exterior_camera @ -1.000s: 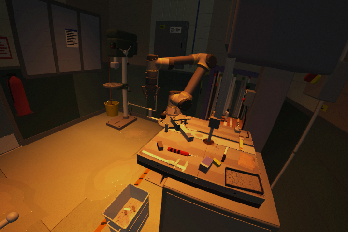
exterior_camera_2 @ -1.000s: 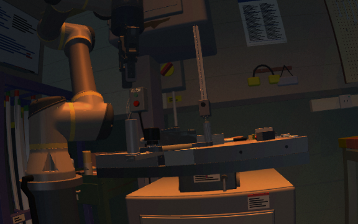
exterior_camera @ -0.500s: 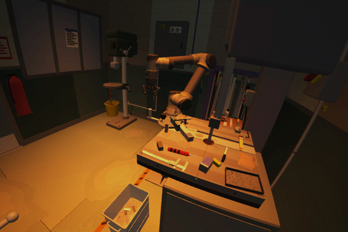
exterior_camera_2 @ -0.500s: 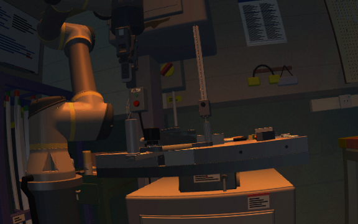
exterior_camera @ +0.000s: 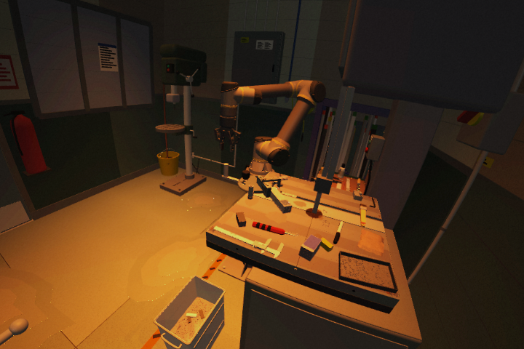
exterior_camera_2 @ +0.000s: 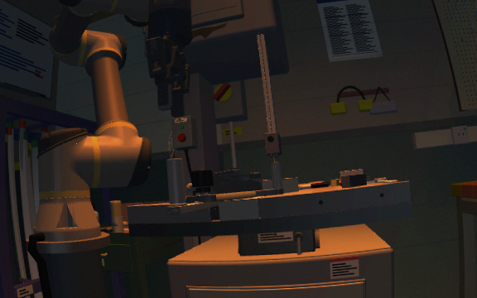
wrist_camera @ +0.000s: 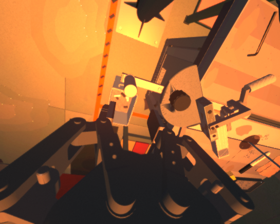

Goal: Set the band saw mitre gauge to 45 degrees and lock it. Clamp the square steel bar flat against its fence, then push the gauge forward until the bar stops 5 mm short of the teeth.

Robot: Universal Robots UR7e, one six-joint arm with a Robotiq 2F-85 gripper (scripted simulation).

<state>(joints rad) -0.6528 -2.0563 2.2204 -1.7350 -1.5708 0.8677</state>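
Observation:
The mitre gauge (wrist_camera: 181,101) sits at the far-left corner of the saw table, a half-round protractor head with a dark lock knob (exterior_camera: 246,172) on top. The square steel bar (exterior_camera: 280,199) lies along its fence under a clamp (wrist_camera: 231,109), slanting toward the blade (exterior_camera: 317,201). My gripper (exterior_camera: 227,142) hangs high above the table's left edge, well clear of the knob, open and empty. The blade's teeth are too small to make out.
Behind stand a drill press (exterior_camera: 183,119), a yellow bucket (exterior_camera: 168,161) and a stock rack. On the table lie a red-handled screwdriver (exterior_camera: 269,227), a caliper (exterior_camera: 250,241), blocks, a marker (exterior_camera: 337,232) and a tray (exterior_camera: 366,271). A scrap bin (exterior_camera: 190,315) sits on the floor.

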